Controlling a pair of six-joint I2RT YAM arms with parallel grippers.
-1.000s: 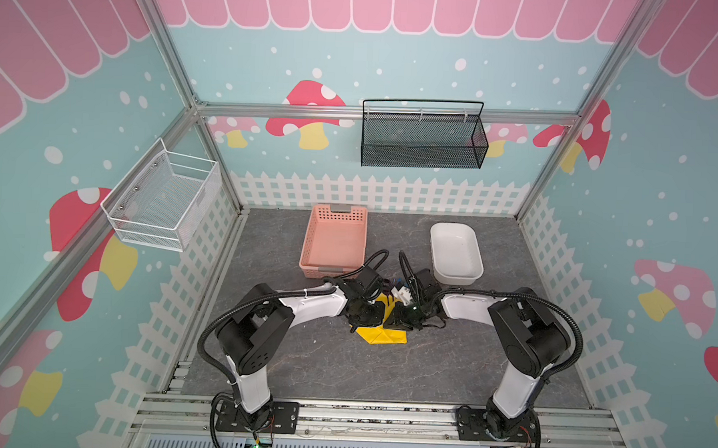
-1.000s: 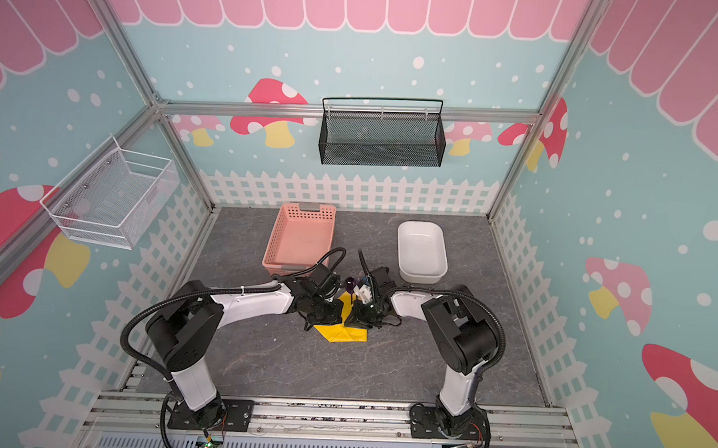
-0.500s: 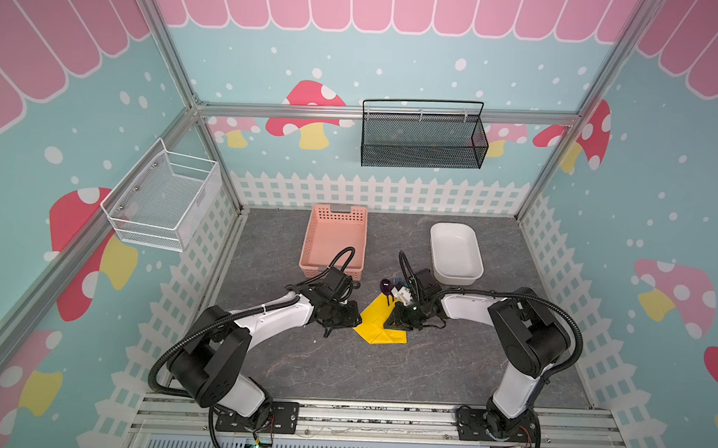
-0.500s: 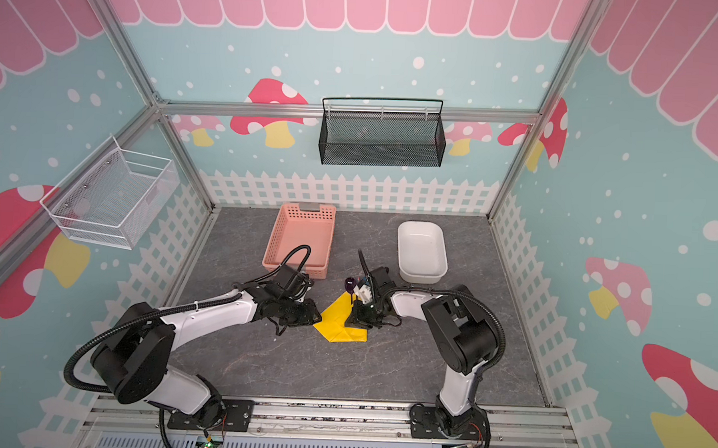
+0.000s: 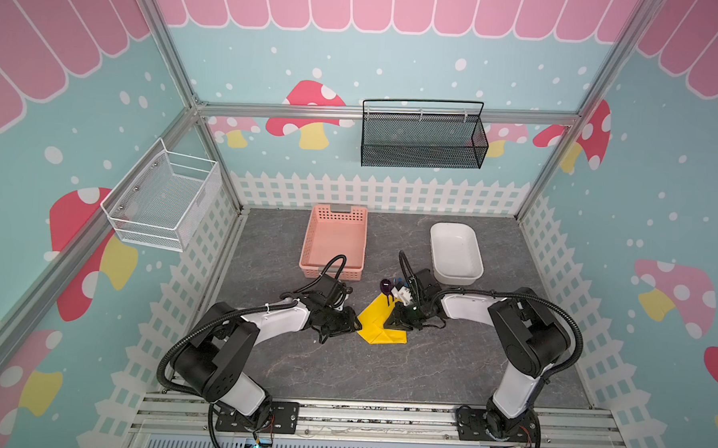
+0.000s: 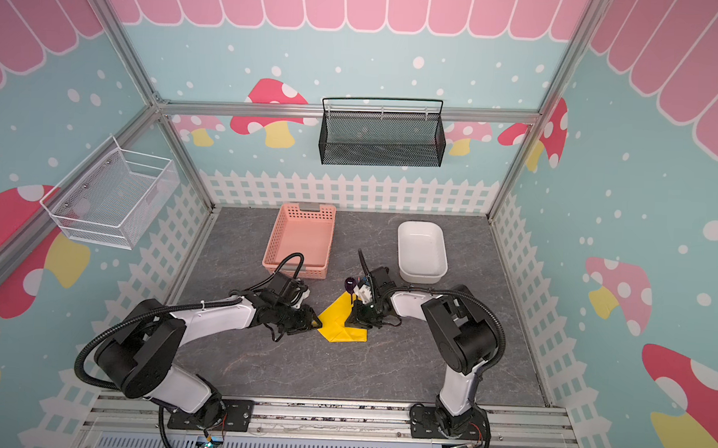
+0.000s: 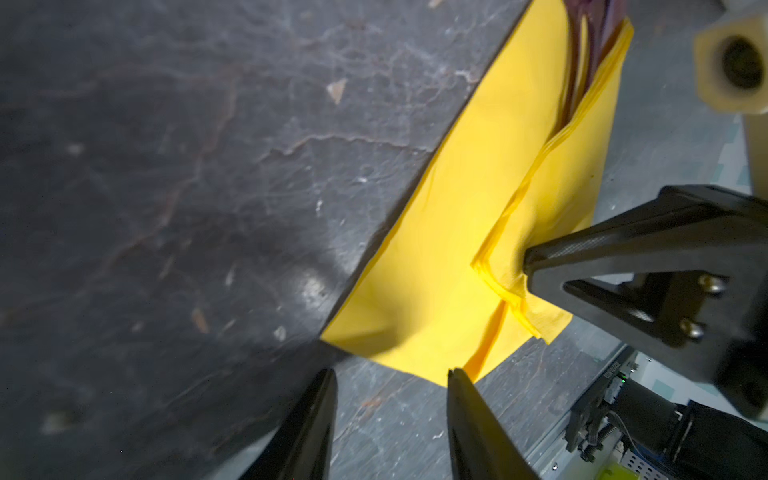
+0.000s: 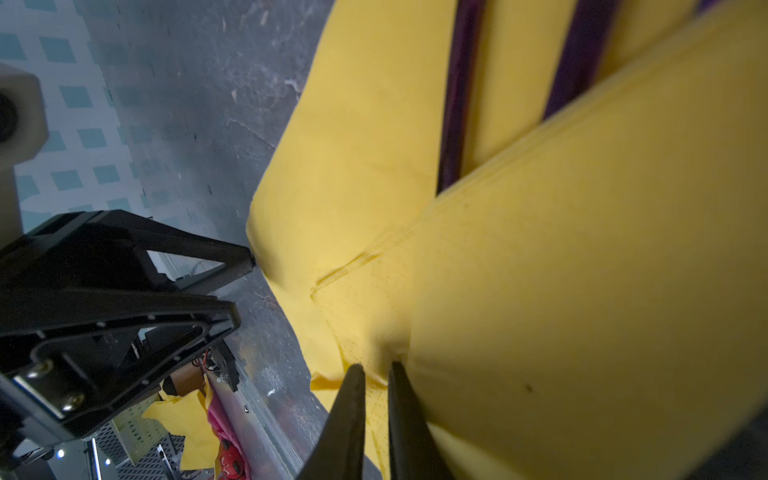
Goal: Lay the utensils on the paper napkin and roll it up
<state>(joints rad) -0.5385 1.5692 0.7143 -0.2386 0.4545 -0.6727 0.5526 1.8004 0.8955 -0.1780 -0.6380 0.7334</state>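
The yellow paper napkin (image 5: 376,323) (image 6: 336,322) lies folded on the grey floor mat. The dark purple utensils lie inside it. A spoon bowl (image 5: 385,284) (image 6: 350,282) sticks out at the far end, and two handles (image 8: 457,104) show under the flap. My right gripper (image 5: 389,323) (image 8: 376,368) is shut on the corner of the napkin's folded-over flap (image 7: 511,266). My left gripper (image 5: 359,325) (image 7: 390,376) stands open just off the napkin's near left corner (image 7: 332,334), with nothing between its fingers.
A pink basket (image 5: 335,240) and a white tub (image 5: 455,248) stand behind the napkin. On the back wall hangs a black mesh basket (image 5: 421,140), and a white wire basket (image 5: 162,200) is mounted on the left wall. A white picket fence rings the mat.
My left gripper has opened, drawn back left off the napkin's middle, and now sits at its near left corner. The right gripper has kept its hold in place.
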